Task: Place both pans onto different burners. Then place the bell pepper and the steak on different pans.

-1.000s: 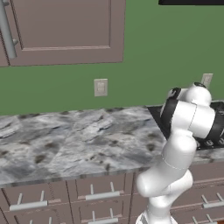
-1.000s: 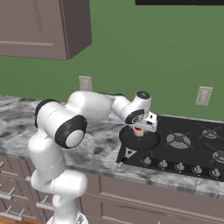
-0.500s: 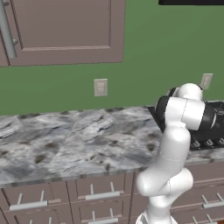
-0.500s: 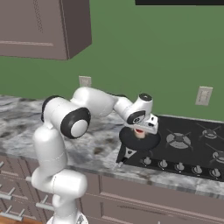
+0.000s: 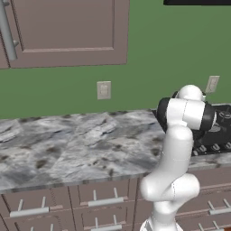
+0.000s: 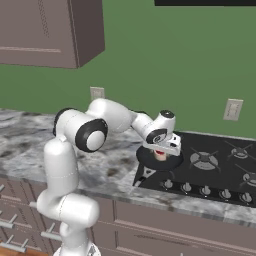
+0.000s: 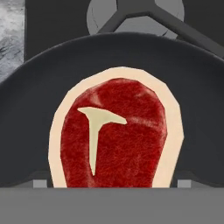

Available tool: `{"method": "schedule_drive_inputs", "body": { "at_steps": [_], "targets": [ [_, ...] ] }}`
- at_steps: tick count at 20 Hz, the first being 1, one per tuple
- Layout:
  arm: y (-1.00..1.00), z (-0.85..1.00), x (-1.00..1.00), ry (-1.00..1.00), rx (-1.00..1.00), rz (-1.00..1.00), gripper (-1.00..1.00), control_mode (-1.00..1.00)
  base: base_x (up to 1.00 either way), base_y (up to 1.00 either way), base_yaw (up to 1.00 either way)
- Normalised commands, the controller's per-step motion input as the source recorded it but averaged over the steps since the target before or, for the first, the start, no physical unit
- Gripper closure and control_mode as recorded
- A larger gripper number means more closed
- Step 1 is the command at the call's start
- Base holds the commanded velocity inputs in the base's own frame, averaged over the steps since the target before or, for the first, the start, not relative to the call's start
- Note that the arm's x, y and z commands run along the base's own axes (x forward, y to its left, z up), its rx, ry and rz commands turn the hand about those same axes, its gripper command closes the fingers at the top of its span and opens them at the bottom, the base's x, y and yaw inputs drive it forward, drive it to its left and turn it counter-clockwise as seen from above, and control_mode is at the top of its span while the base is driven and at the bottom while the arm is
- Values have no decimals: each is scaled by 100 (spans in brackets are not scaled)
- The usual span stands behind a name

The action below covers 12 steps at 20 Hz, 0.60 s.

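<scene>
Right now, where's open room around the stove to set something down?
The marble counter left of the cooktop is bare, as are the right-hand burners. It is crowded at the cooktop's left end, where the tool hangs over the steak in the pan.

The arm's elbow (image 6: pixel 82 131) swung further over the marble counter (image 6: pixel 30 137) and the forearm moved away from the base, while the gripper (image 6: pixel 161 150) barely shifted above the pan (image 6: pixel 150 161).
</scene>
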Motion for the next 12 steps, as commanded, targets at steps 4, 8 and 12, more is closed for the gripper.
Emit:
{"method": "schedule_drive_inputs", "body": {
  "at_steps": [4, 8, 12],
  "targets": [
    [0, -24, 9, 5, 0, 1, 100, -100, 0, 0, 0],
    [0, -23, 3, 6, 0, 0, 100, -100, 0, 0, 0],
    [0, -21, 0, 7, 0, 0, -100, -100, 0, 0, 0]
  ]
}}
